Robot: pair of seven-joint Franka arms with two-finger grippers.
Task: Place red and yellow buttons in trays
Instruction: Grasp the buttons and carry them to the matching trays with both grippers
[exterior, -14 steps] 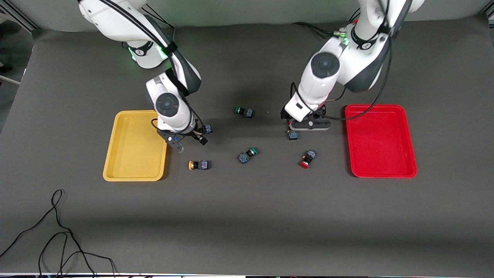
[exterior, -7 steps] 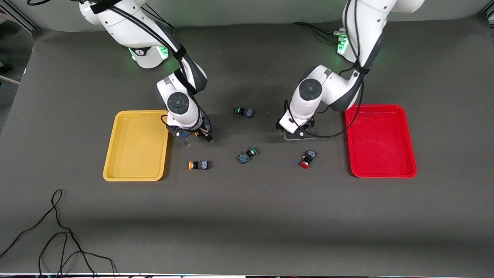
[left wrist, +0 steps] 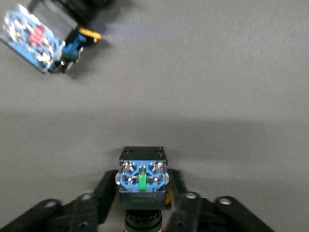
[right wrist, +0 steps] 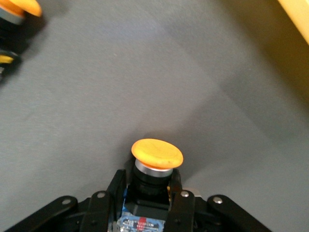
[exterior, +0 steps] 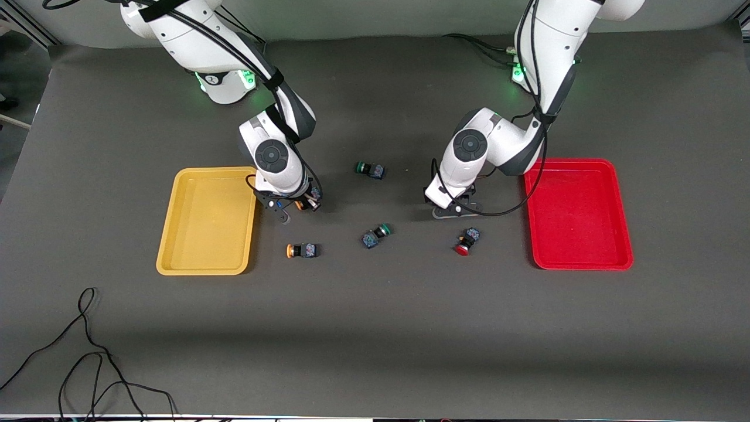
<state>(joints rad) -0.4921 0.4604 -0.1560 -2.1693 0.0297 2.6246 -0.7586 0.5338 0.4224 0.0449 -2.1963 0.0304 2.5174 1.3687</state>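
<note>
Robot lab: dark-matted table (exterior: 375, 328), two arms.

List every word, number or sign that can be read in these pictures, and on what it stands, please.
None can be read.
Switch block in the left gripper: a line of print, too blurred to read.
Loose switch block: red marking, illegible.
Right arm's base: small dark mark, too small to read.

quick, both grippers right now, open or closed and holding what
Left gripper: partly open, closing on a button, cap colour hidden.
Right gripper: closed on a yellow button, beside the yellow tray.
</note>
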